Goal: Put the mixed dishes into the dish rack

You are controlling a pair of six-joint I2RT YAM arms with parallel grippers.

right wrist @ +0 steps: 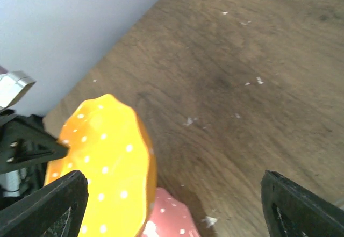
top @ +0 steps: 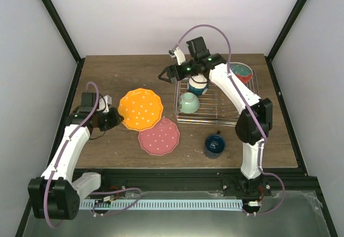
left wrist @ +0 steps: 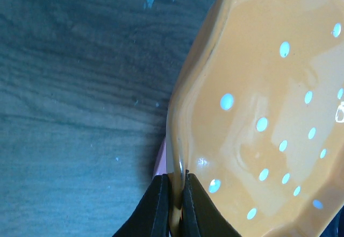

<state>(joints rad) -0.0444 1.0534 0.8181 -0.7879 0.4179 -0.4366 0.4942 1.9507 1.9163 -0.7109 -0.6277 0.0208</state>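
My left gripper (top: 119, 118) is shut on the left rim of the orange dotted plate (top: 141, 108), which is lifted and tilted over the edge of the pink dotted plate (top: 159, 136). In the left wrist view its black fingers (left wrist: 161, 207) pinch the orange rim (left wrist: 176, 162). My right gripper (top: 166, 76) is open and empty, held above the table left of the silver wire dish rack (top: 226, 120). The rack holds the blue-outside cream bowl (top: 198, 84), the pale green bowl (top: 188, 102) and the red-and-teal plate (top: 241, 72). The dark blue mug (top: 214, 144) stands on the table in front of the rack.
The wooden table (top: 118, 73) is walled by white panels with black posts at the back corners. The right arm's links (top: 236, 94) reach across the rack. In the right wrist view the orange plate (right wrist: 107, 167) and pink plate (right wrist: 169, 218) lie below.
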